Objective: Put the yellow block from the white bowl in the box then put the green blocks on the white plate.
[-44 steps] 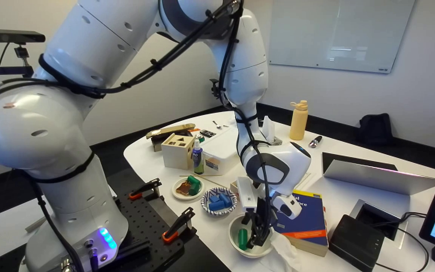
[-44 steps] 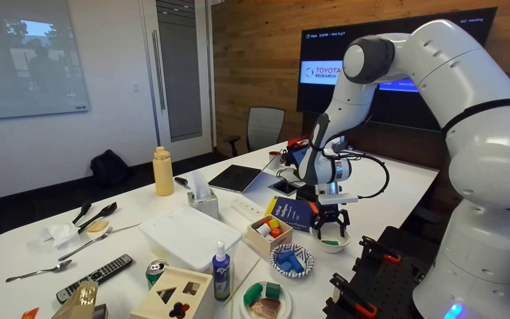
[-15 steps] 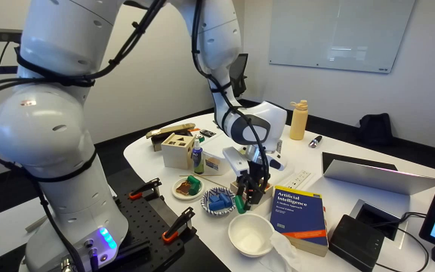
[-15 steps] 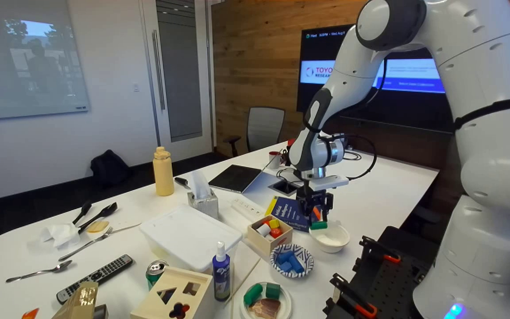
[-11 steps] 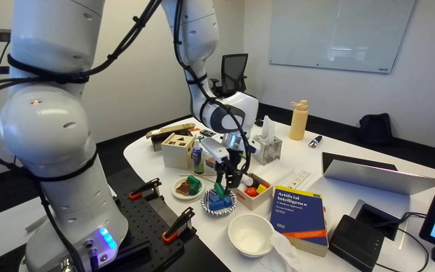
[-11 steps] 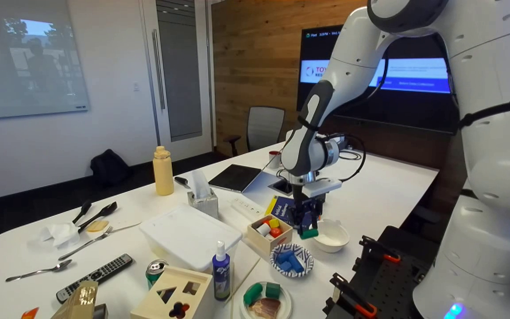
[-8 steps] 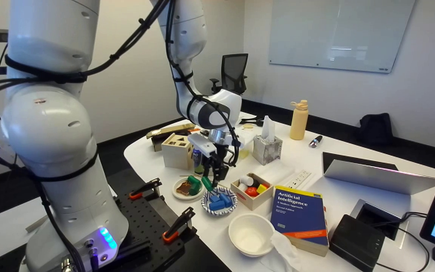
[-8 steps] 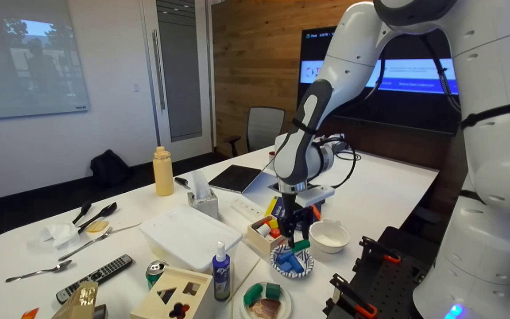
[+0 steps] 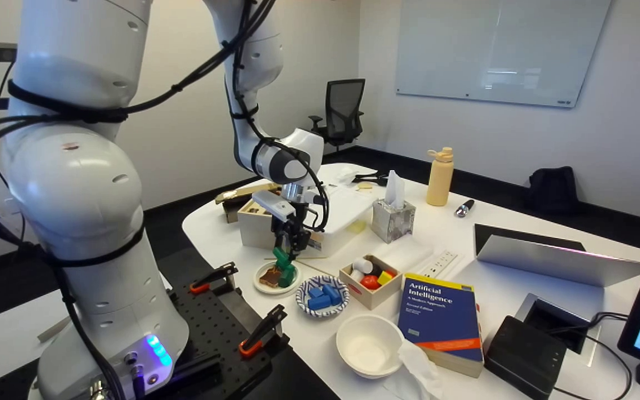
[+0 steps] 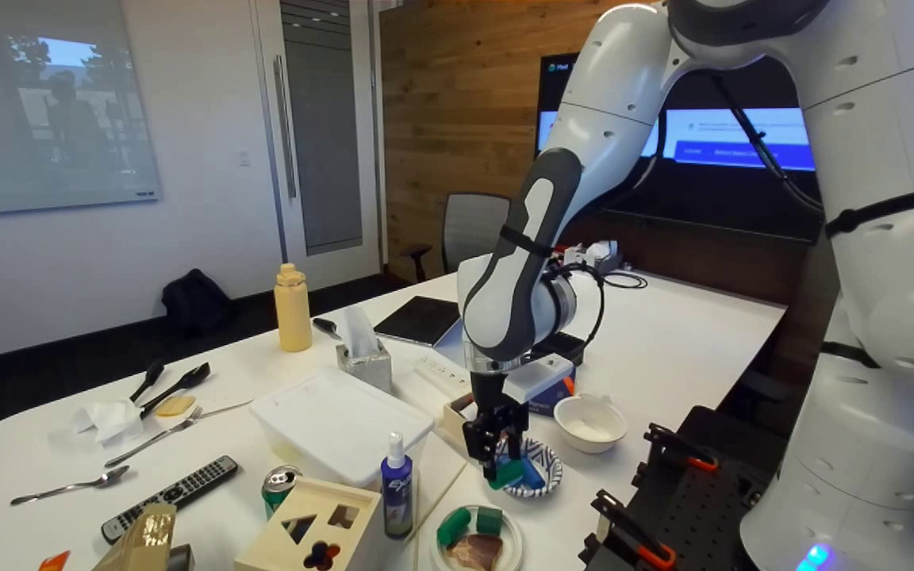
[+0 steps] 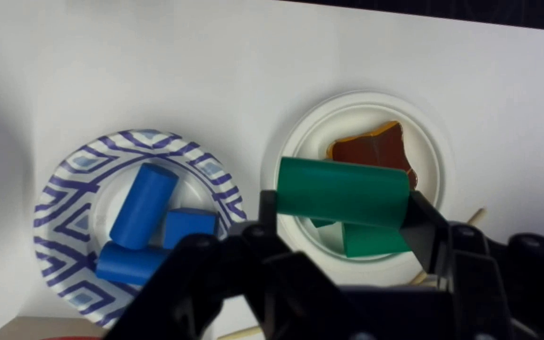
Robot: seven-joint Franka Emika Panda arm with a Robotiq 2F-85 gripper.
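Observation:
My gripper [image 11: 340,203] is shut on a green cylinder block [image 11: 343,192], held lengthwise between the fingertips. In the wrist view it hangs over the white plate [image 11: 442,156]. In an exterior view the gripper [image 10: 503,466] and held block [image 10: 507,477] show above the table, short of the plate [image 10: 514,547]. Two more green blocks, a cylinder [image 10: 455,526] and a cube [image 10: 489,520], lie on the plate beside a brown piece [image 10: 475,551]. The white bowl [image 9: 370,344] looks empty. The yellow block [image 9: 385,278] lies in the wooden box [image 9: 373,298] with red and white pieces.
A patterned bowl [image 9: 304,305] with several blue blocks stands close beside the plate. A shape-sorter cube [image 10: 322,515], a spray bottle [image 10: 397,492], a lidded plastic bin [image 10: 338,420] and thin sticks [image 10: 441,496] are near the plate. A book [image 9: 439,316] lies by the white bowl.
The gripper has taken the green cylinder out of the white bowl, lifted it and carried it past the patterned bowl toward the plate. The other things have not moved.

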